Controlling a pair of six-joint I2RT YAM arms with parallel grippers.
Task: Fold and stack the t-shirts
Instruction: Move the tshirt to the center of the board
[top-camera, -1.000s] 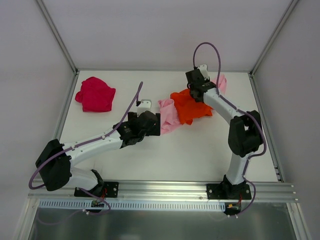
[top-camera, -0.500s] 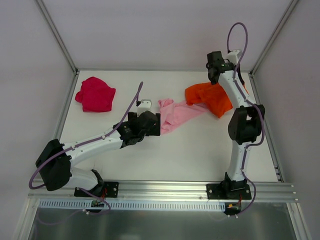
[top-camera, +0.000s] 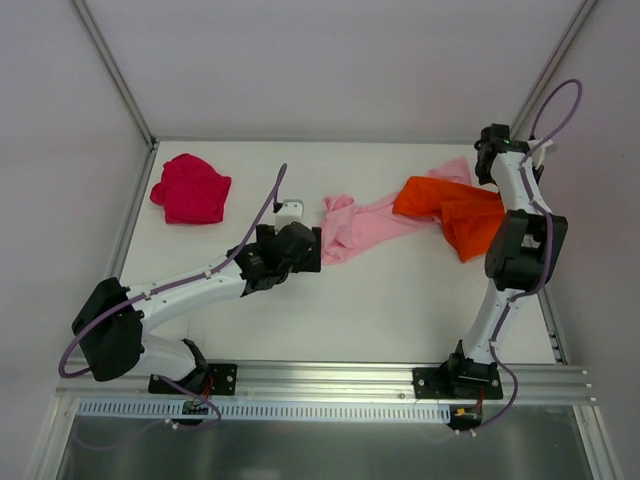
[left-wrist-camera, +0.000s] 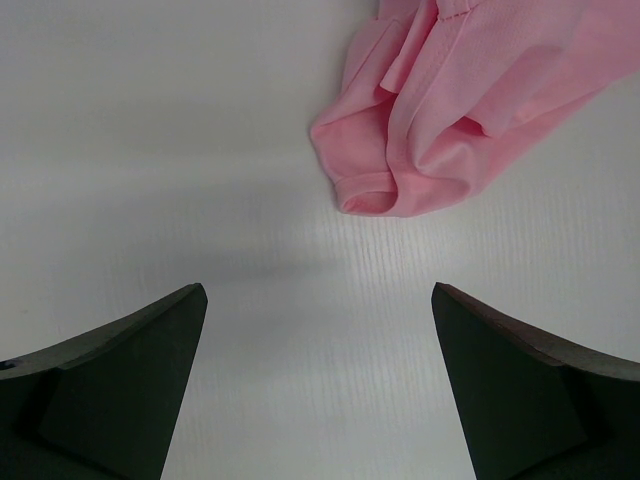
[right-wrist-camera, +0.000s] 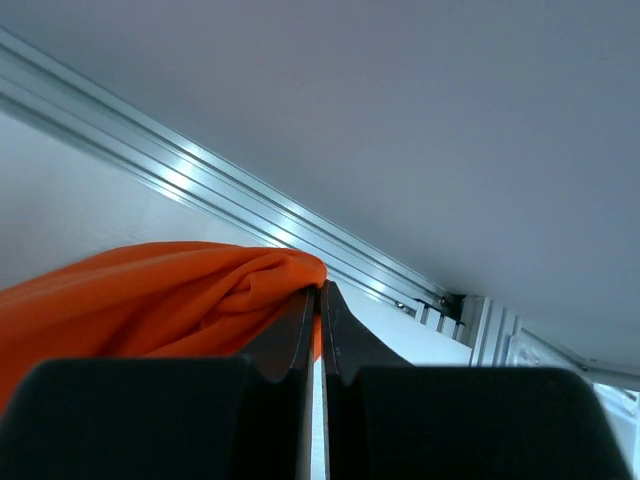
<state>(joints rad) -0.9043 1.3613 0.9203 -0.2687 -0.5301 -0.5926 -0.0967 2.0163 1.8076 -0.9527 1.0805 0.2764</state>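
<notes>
Orange soft cloth t-shirt sat at two o'clock, pinched tight in the right pincer; the left pincer gaped near the light pink cloth t-shirt; the crimson cloth t-shirt lay at ten o'clock.

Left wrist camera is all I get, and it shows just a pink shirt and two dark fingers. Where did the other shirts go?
Observer: The orange t-shirt is pinched in the right gripper, jaws shut on a fold of it, near the far right corner.
Operator: Is it touching mine?
Observer: Yes. From the top view it lies across the right part of the pink t-shirt, which is stretched out toward it.
Operator: And the red one?
Observer: The red t-shirt sits bunched at the far left of the table, apart from both arms.
</notes>
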